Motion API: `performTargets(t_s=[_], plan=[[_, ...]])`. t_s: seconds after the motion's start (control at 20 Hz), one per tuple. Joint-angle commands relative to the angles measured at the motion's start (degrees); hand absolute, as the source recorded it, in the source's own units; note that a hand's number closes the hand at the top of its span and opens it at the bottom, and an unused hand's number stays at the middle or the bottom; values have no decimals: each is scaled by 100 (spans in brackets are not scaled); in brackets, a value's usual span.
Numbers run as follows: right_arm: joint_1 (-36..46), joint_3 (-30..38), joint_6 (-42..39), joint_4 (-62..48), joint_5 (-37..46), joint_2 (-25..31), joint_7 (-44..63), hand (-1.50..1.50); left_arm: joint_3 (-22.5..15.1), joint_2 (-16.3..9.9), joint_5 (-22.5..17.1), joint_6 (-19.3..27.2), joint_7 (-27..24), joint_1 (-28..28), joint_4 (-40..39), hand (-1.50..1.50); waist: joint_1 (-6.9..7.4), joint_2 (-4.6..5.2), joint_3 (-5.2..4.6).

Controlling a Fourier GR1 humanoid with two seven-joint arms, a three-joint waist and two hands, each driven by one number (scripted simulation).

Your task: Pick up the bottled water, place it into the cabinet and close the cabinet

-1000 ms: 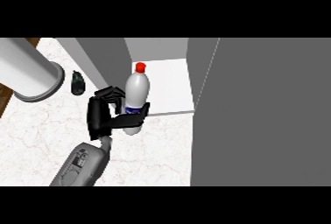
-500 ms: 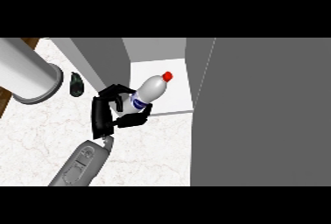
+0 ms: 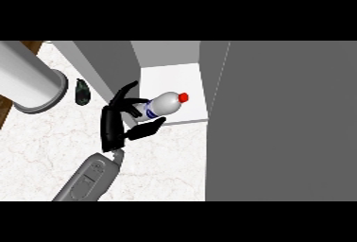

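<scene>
Opening around the bottled water (image 3: pixel 162 105), my left hand (image 3: pixel 118 124) lets go of its lower body, fingers over the top side and thumb beneath. It lies tilted, red cap pointing right, up past my fingers and over the front edge of the cabinet (image 3: pixel 174 75) floor. Beside it on the right stands the grey cabinet door (image 3: pixel 279 123).

The white plastic water bottle with a red cap and a blue label band (image 3: pixel 165 103) lies tilted, cap pointing right and a little upward in the view, at the front edge of the cabinet's white floor. The open grey cabinet (image 3: pixel 178 90) has a pale interior, and its large grey door (image 3: pixel 286 118) stands open at the right.
</scene>
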State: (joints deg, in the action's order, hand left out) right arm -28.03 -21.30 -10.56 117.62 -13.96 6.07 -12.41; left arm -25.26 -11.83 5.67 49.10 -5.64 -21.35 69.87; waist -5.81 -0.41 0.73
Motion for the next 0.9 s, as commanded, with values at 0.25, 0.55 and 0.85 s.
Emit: performTargets(t_s=[0.25,0.55,0.85], plan=[[-148,-74,-54,-41,30,46,-82,-150,700,-91,-422,-518,675,-1407,-1182,-150,-108,193,-80],[115,40,20,-29,20,13,42,-150,718,133,-908,-808,144,-1438,-726,-150,-32,219,-97],[-77,150,17,111,66,126,-88,-150,921,336,-1707,-1487,-638,-1256,-260,-150,138,131,-94]])
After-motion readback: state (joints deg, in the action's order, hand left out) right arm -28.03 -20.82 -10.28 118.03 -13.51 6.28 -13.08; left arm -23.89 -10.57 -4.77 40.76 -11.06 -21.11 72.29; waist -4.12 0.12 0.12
